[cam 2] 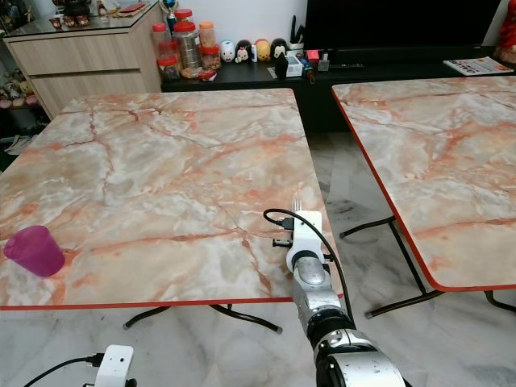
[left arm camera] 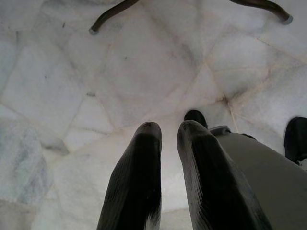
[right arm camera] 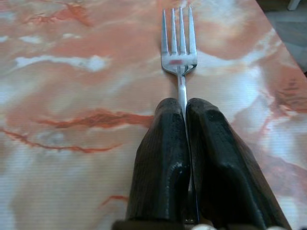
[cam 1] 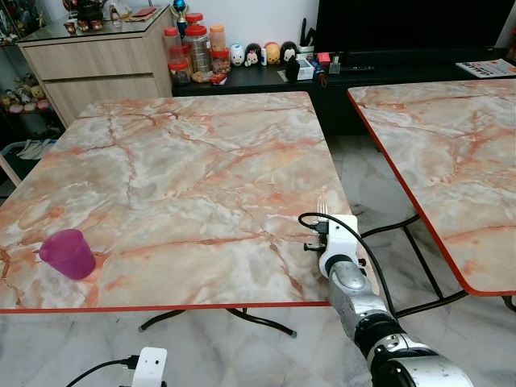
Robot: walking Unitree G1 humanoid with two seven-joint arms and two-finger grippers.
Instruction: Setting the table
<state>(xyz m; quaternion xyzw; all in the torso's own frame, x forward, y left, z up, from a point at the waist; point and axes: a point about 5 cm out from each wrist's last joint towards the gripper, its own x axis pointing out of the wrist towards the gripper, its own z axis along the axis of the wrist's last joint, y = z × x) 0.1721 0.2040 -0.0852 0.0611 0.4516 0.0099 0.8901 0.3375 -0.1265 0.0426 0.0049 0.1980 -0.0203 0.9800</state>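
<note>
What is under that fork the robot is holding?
The marble table lies under the fork. The right gripper covers its handle, so I cannot tell whether it touches the table.

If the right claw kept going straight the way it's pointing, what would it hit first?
Likely nothing soon: the right claw, shut on the fork, points across bare marble table. Depth is unclear.

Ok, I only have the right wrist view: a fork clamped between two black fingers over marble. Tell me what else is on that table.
Observer: A pink cup stands near the table's front left corner.
Operator: Give me the right gripper's place on the table.
Observer: The right gripper, shut on the fork, is over the front right corner, tines pointing away from the robot.
Operator: Report the left arm.
Observer: The left gripper hangs low, pointing at the tiled floor.
</note>
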